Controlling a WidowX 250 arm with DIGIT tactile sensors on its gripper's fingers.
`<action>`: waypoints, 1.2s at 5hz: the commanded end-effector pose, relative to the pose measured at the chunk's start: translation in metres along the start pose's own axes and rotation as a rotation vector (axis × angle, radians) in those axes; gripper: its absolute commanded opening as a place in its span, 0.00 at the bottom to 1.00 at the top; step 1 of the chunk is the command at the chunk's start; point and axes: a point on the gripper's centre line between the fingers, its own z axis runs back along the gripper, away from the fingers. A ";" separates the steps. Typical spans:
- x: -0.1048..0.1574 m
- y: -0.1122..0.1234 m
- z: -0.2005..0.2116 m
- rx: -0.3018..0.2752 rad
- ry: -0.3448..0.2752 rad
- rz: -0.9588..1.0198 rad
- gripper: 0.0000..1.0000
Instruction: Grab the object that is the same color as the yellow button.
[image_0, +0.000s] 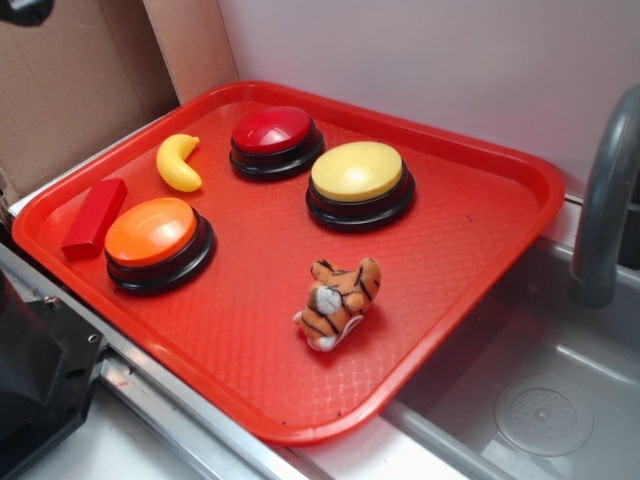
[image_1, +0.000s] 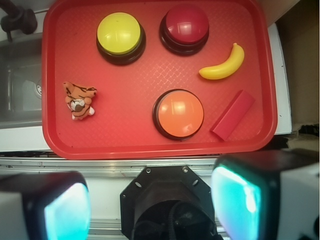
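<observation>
Gripper is high over the tray's near edge, fingers spread wide, holding nothing. Toy banana lies flat at about 2 o'clock in the wrist view, just beside the red button, apart from the red block; the yellow button sits at 11. Best approach: centre over the banana's middle, rotate jaws across its narrow width, descend clear of the red button.

White wall, cardboard, perhaps a grey sink.

Bright even light, soft shadows; glare on red button; claw pads blurred.
</observation>
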 end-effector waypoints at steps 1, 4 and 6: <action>0.000 0.000 0.000 0.000 0.000 0.000 1.00; 0.064 0.058 -0.068 -0.029 -0.103 0.304 1.00; 0.088 0.106 -0.126 -0.009 -0.195 0.541 1.00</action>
